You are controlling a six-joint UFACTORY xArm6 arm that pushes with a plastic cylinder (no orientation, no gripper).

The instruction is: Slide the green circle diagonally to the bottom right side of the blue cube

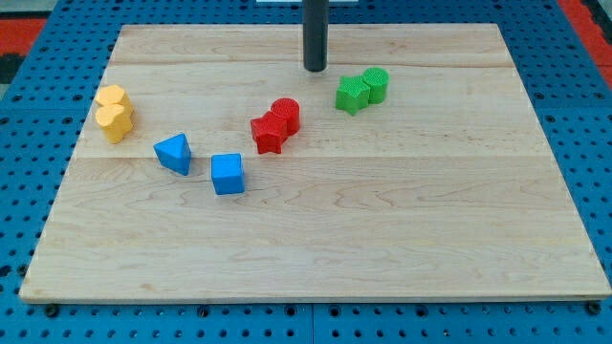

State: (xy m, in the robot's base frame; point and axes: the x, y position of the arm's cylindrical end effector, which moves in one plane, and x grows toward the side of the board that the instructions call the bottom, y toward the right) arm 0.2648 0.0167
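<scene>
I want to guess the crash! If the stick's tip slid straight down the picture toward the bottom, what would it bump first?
Probably nothing. From my tip, a straight line toward the view's bottom passes right of the red cylinder and left of the green star, then over bare wood. The gap beside the red cylinder looks narrow, though.

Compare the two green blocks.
The green circle is a round cylinder; the green star has points. The circle lies nearer the view's top right, the star lower left and closer to my tip. Both are green, touching, similar in size.
</scene>
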